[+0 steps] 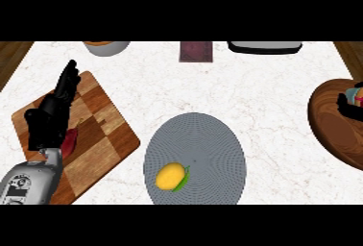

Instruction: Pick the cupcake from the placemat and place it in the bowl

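**Cupcake Over the Bowl, Right Hand Around It**

Over the brown wooden bowl (333, 129) at right edge: black right hand (347, 106), fingers curled around a colourful cupcake (355, 94), mostly hidden. At left, above the checkered wooden cutting board (99, 125): black left hand (53, 113), fingers straight, apart, holding nothing. On the grey oval placemat (195, 144): a yellow mango (170, 176).

White marble veined in pale grey is showing across the counter (234, 91), dark wood is edging it at both sides. A cutting board (106, 125) is showing checkered light and reddish-brown blocks, something red (69, 141) lying on it. The placemat (202, 139) is wearing fine grey weave, carrying a yellow-orange fruit (169, 176) with green leaf. The bowl (333, 120) is glowing glossy brown grain.
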{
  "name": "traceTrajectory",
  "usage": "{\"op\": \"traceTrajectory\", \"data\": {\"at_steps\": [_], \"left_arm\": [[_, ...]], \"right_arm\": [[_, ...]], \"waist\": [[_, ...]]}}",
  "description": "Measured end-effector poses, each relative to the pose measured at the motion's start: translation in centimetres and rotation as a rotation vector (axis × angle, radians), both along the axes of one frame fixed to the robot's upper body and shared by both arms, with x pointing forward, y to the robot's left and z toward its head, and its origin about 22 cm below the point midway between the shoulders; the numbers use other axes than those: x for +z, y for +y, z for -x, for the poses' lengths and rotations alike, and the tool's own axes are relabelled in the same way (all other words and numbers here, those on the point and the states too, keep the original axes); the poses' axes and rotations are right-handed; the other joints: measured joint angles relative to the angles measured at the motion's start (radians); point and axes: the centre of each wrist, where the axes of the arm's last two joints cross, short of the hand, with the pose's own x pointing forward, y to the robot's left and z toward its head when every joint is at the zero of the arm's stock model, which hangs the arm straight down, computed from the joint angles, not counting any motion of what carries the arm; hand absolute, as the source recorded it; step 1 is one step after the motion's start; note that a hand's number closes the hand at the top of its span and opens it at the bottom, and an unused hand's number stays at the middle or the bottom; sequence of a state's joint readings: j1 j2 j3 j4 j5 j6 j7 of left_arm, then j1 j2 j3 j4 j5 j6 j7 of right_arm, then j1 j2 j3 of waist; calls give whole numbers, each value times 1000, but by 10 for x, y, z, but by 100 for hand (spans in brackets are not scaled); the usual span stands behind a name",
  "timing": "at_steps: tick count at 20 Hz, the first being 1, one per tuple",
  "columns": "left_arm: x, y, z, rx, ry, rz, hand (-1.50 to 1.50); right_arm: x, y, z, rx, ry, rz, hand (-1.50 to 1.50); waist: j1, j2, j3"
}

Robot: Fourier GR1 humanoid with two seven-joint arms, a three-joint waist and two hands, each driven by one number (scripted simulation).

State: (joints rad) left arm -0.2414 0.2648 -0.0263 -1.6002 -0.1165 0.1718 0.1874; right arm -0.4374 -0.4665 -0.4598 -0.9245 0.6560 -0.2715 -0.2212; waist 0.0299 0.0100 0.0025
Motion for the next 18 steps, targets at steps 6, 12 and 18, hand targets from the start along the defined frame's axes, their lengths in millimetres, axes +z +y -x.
{"op": "traceTrajectory", "data": {"at_steps": [6,12,18], "left_arm": [[-2,-3,-7,4,0,-6,0],[-10,-2,-3,1,-3,-2,0],[-3,7,-2,12,-3,-1,0]], "right_arm": [[-14,-15,-14,103,33,-154,-150],[-16,-27,-18,172,-70,-272,-150],[-6,-64,1,166,-136,-365,-150]], "waist": [[1,3,1],[0,2,1],[-8,-1,0]]}}
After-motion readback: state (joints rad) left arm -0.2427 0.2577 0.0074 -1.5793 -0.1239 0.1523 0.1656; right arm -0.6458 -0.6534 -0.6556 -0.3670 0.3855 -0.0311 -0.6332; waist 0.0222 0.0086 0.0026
